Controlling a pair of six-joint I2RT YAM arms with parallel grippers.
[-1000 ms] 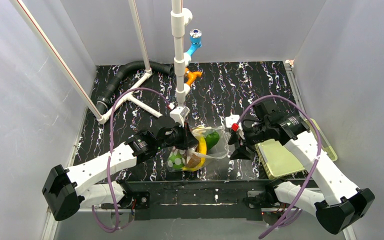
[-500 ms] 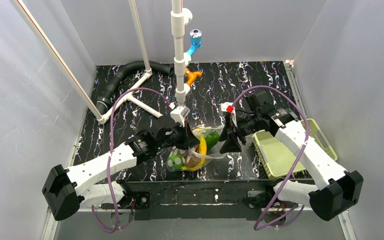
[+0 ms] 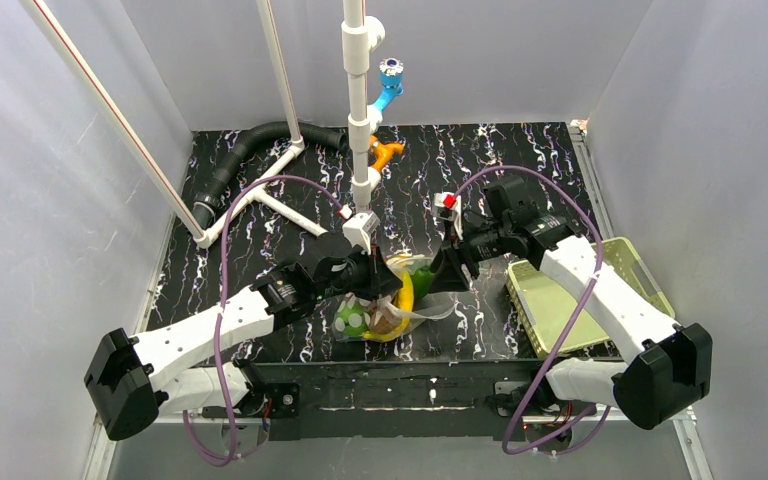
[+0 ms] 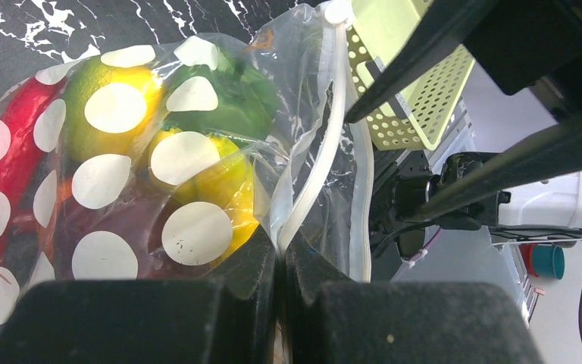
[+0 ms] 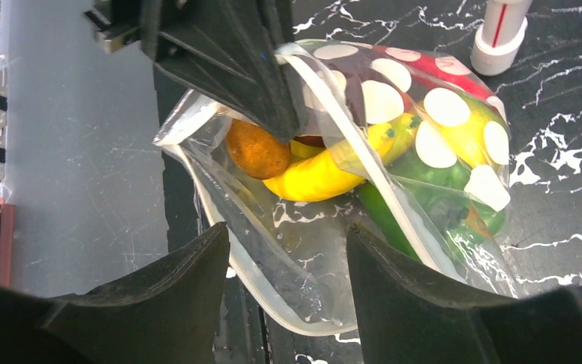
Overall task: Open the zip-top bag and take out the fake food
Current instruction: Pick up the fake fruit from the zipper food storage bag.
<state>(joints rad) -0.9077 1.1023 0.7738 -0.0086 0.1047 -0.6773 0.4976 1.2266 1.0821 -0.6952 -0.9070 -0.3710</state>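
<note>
At the near edge of the table [image 3: 520,170], your left gripper [image 4: 279,254] pinches the rim of the clear white-dotted plastic bag [image 4: 114,182], your right gripper [image 5: 286,235] spread beside it.

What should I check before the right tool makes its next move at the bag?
1. Left tool shut on one lip of the zip-top bag: ok.
2. Right tool open: ok.
3. Free lip inside the right tool's opening: cannot tell.
4. Fake food all inside the bag: ok.
5. Bag mouth wide open: not ok, lips only partly apart.
</note>
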